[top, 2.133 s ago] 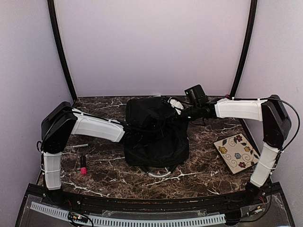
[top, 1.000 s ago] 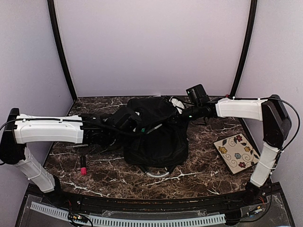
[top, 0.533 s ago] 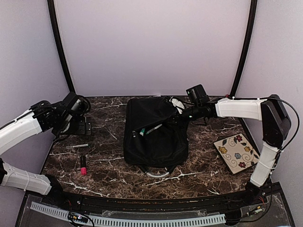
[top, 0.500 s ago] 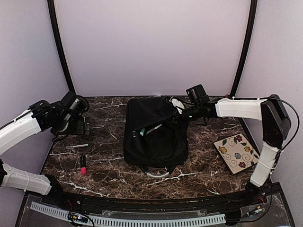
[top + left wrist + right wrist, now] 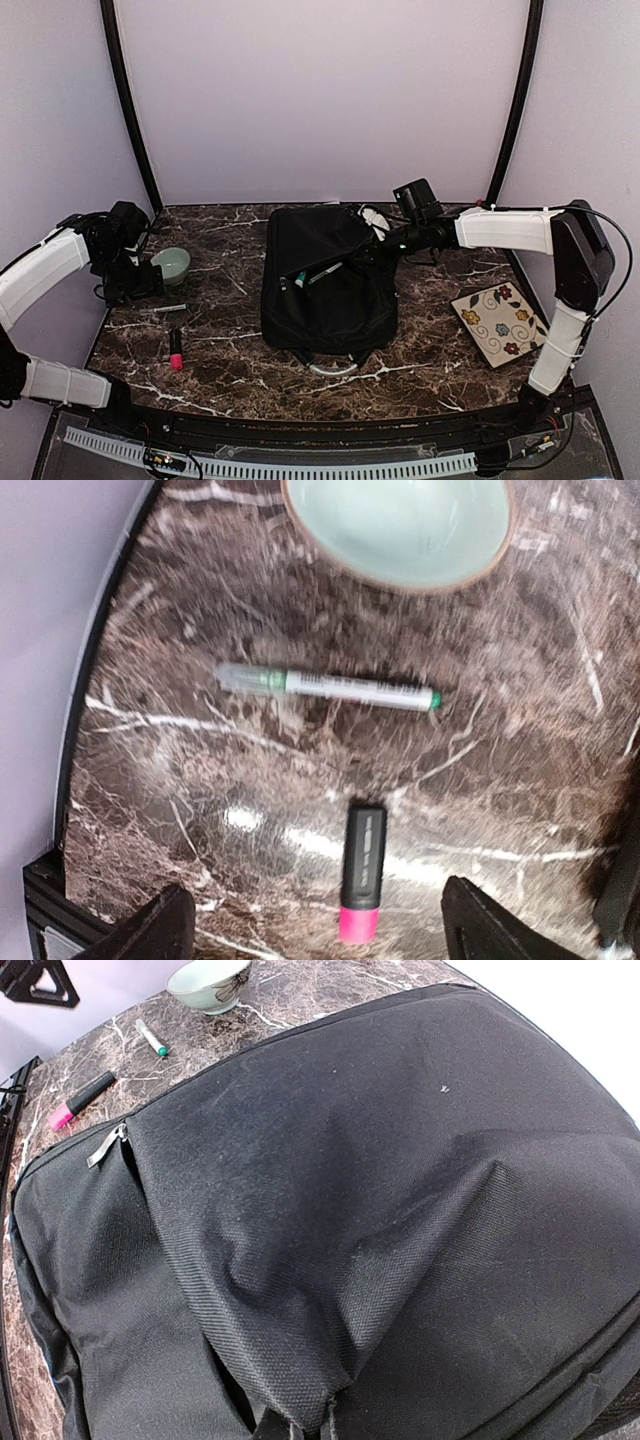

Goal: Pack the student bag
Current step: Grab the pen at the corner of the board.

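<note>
While the right fingers [image 5: 380, 244] pinch the student bag [image 5: 325, 290] — left fingers [image 5: 140, 930] stand wide.

light: bright, even, diffuse from overhead | shadows: faint soft rim round the student bag [image 5: 325, 280] on the desk [image 5: 430, 350] | glare: white sheen on desk left of the bag, left wrist view | blur: left wrist view smeared throughout | right wrist view: bag weave sharp, corner beyond the bag blown white

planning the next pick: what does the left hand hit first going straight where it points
Most likely the black and pink highlighter, lying just ahead of the open left hand; depth is unclear.
</note>
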{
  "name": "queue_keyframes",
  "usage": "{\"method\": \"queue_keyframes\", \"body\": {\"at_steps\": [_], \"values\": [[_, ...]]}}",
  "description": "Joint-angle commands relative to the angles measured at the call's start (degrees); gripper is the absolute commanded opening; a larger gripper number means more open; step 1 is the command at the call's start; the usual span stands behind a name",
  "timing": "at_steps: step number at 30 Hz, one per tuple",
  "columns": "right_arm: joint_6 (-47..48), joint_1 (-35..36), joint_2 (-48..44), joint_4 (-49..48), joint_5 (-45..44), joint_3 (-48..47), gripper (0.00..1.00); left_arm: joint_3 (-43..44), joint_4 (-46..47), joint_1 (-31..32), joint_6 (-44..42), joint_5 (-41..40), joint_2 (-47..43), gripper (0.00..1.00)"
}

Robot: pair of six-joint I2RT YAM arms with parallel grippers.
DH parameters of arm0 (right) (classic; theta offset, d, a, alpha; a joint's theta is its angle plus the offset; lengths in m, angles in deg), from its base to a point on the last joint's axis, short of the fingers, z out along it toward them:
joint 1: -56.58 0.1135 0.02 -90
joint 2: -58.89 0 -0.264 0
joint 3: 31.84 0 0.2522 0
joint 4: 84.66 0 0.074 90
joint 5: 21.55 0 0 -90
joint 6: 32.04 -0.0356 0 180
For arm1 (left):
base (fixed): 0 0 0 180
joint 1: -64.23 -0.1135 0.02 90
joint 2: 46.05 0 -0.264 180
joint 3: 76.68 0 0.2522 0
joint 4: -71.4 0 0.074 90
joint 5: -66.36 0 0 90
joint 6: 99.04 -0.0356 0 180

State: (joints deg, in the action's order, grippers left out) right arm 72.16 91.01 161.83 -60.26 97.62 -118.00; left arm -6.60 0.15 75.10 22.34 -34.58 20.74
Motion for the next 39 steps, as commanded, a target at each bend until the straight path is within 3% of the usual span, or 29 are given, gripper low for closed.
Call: {"method": "queue_keyframes", "body": {"at_steps": [1, 5, 10, 17, 25, 32, 39], "values": [[-1.1, 0.4, -1.2, -1.5, 5.3, -1.2, 0.03, -3.2, -0.8, -1.8, -2.0, 11.0, 1.9, 0.78], [-1.1, 0.3, -1.3, -1.7, 5.3, -1.2, 0.03, -7.7, 0.4, -1.9, 0.9, 16.4, 1.5, 0.68], [-1.2, 0.3, -0.9, -1.6, 5.7, -1.2, 0.03, -12.2, 2.5, -1.9, 3.4, 14.6, -0.7, 0.62], [-1.3, 0.3, -0.6, -1.6, 5.8, -1.3, 0.03, -15.7, 6.8, -1.7, 5.8, 18.2, 0.8, 0.60], [-1.2, 0.3, -0.4, -1.5, 5.8, -1.4, 0.03, -15.8, 6.7, 0.0, 7.7, 15.1, 1.8, 0.59], [-1.3, 0.4, -0.1, -1.4, 6.1, -1.5, 0.04, -16.4, 9.3, 7.7, 11.4, 13.7, 7.7, 0.57], [-1.2, 0.3, -0.3, -1.4, 6.1, -1.4, 0.03, -15.5, 8.0, 8.0, 11.6, 9.3, 6.9, 0.56]]}}
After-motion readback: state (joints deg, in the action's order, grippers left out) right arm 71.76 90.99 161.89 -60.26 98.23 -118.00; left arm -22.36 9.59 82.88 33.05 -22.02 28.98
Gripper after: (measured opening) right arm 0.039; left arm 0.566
